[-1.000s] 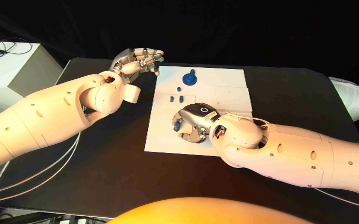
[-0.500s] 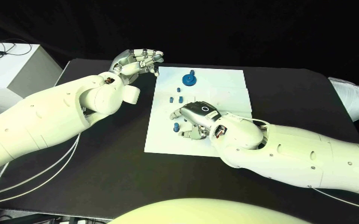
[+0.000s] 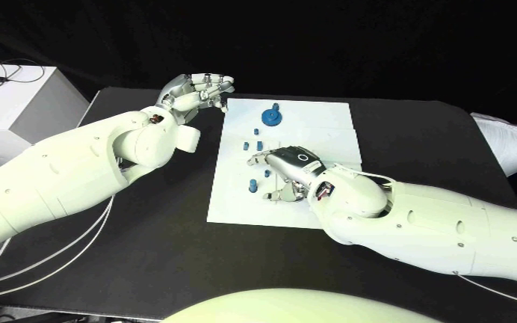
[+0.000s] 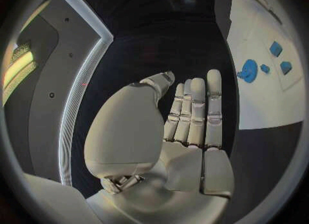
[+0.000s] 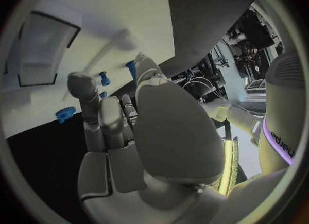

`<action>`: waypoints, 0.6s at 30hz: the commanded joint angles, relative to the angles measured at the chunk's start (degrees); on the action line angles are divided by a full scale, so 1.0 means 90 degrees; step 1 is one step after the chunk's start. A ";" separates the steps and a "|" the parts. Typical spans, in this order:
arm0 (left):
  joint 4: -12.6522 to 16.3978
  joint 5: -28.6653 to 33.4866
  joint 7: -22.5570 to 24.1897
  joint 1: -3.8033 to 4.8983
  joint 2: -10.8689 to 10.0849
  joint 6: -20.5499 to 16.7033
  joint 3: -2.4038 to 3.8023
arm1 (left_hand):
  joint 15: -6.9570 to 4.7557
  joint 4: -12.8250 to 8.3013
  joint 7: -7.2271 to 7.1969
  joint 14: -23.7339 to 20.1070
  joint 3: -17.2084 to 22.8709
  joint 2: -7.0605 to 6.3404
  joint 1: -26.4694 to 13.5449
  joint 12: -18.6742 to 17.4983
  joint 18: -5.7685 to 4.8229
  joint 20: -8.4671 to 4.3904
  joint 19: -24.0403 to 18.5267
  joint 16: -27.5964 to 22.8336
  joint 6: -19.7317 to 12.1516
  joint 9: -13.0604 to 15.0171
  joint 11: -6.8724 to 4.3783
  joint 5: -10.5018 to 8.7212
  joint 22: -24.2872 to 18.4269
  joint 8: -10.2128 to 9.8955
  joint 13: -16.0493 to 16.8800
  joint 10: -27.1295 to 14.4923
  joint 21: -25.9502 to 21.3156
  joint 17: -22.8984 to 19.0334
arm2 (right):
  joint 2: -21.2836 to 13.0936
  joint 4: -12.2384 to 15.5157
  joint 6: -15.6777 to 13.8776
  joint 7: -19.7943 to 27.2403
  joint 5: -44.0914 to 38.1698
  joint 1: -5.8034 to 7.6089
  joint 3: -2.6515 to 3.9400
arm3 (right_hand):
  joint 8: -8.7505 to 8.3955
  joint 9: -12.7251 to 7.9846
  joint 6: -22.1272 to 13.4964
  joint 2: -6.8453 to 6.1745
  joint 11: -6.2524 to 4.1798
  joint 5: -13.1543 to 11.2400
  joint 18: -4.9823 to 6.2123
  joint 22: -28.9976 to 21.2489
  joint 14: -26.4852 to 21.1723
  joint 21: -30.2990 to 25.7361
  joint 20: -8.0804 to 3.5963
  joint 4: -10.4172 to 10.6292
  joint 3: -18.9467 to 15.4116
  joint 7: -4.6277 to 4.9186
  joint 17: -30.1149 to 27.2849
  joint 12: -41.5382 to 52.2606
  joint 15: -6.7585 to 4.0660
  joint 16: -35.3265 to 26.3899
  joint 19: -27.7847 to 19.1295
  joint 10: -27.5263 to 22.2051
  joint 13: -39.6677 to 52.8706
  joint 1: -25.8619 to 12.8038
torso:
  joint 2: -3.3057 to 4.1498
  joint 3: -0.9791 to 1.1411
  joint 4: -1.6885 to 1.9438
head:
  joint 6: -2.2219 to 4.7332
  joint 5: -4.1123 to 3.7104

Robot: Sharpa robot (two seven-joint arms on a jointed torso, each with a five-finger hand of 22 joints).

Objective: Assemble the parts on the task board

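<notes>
Head view: white rectangular task board [image 3: 323, 125] flat on the black counter [image 3: 431, 136]; silver right hand [image 3: 282, 177] low over its near half, shifted slightly toward the board's centre since a second ago, fingers opened beside small blue parts [image 3: 251, 185], holding none. Blue round geared piece [image 3: 273, 117] standing at the far end. Silver left hand [image 3: 199, 91] raised beside the board's far corner, unchanged, grasping nothing. Left wrist view: fingers straight, released. Right wrist view: fingers bent near blue pegs [image 5: 104, 79]. Likely just after releasing a part, assembly barely begun.
</notes>
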 commanded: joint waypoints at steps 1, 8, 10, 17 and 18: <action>0.0004 0.0027 0.0033 0.0002 0.0005 0.0106 0.0003 | 0.0016 0.0004 0.0037 0.0040 -0.0029 -0.0002 0.0040 -0.0041 0.0042 -0.0012 0.0039 -0.0032 0.0021 -0.0010 -0.0008 0.0034 -0.0006 0.0042 -0.0006 0.0046 -0.0034 0.0000 | -0.0188 0.0166 -0.0156 0.0205 0.0295 0.0057 0.0025 | -0.0021 -0.0022 -0.0068 -0.0071 0.0013 0.0035 0.0087 -0.0037 -0.0051 -0.0050 -0.0002 0.0007 -0.0145 -0.0014 -0.0034 -0.0008 -0.0004 -0.0016 -0.0044 -0.0046 0.0004 -0.0040 | -0.0009 0.0001 -0.0010 | 0.0048 -0.0039; -0.0038 0.0028 0.0037 0.0001 -0.0002 0.0102 0.0001 | 0.0015 0.0006 0.0036 0.0042 -0.0033 0.0001 0.0048 -0.0042 0.0042 -0.0013 0.0042 -0.0035 0.0023 -0.0010 -0.0009 0.0033 -0.0008 0.0045 -0.0007 0.0051 -0.0037 0.0001 | -0.0940 0.0542 -0.0479 0.0974 0.2048 0.0477 0.0102 | 0.0355 0.0176 0.1064 0.0611 -0.0397 -0.0151 0.0072 0.0098 0.0042 0.0072 -0.0260 -0.0065 0.0406 0.0229 0.0042 0.0701 -0.0322 0.0030 0.0078 0.2754 0.0226 -0.0156 | -0.0014 0.0007 -0.0036 | 0.0157 -0.0174; -0.0053 0.0029 0.0038 0.0001 0.0004 0.0103 0.0000 | 0.0015 0.0006 0.0036 0.0042 -0.0033 0.0001 0.0048 -0.0042 0.0042 -0.0013 0.0042 -0.0035 0.0023 -0.0010 -0.0009 0.0033 -0.0008 0.0045 -0.0007 0.0051 -0.0037 0.0001 | -0.1177 0.0562 -0.0465 0.1121 0.2603 0.0620 0.0113 | 0.0470 0.0193 0.1318 0.0638 -0.0428 -0.0136 0.0036 0.0227 0.0111 0.0206 -0.0295 -0.0052 0.0588 0.0207 0.0130 0.0757 -0.0355 0.0055 0.0158 0.3246 0.0215 -0.0216 | -0.0024 0.0013 -0.0054 | 0.0183 -0.0216; -0.0082 0.0031 0.0028 -0.0018 0.0031 0.0124 -0.0008 | 0.0008 -0.0008 0.0030 0.0048 -0.0018 0.0028 0.0091 -0.0042 0.0044 -0.0018 0.0051 -0.0038 0.0032 -0.0011 -0.0018 0.0042 -0.0009 0.0053 -0.0009 0.0066 -0.0038 0.0003 | -0.1923 0.0474 -0.0161 0.0867 0.3936 0.0885 0.0125 | 0.0656 0.0241 0.1792 0.0619 -0.0724 0.0014 -0.0139 0.1093 0.0427 0.1175 -0.0500 -0.0033 0.1099 0.0021 0.1116 0.1017 -0.0577 0.0448 0.0546 0.4615 0.0528 -0.1064 | -0.0071 0.0036 -0.0109 | 0.0238 -0.0421; -0.0083 0.0031 0.0025 -0.0024 0.0033 0.0128 -0.0010 | 0.0007 -0.0011 0.0029 0.0049 -0.0015 0.0033 0.0101 -0.0043 0.0044 -0.0019 0.0053 -0.0039 0.0033 -0.0011 -0.0019 0.0042 -0.0009 0.0054 -0.0009 0.0068 -0.0038 0.0004 | -0.2016 0.0464 -0.0083 0.0725 0.4030 0.0899 0.0125 | 0.0684 0.0267 0.1795 0.0538 -0.0758 0.0108 -0.0164 0.1211 0.0463 0.1300 -0.0539 -0.0050 0.1060 -0.0028 0.1312 0.1197 -0.0622 0.0535 0.0583 0.4774 0.0744 -0.1268 | -0.0074 0.0042 -0.0111 | 0.0243 -0.0447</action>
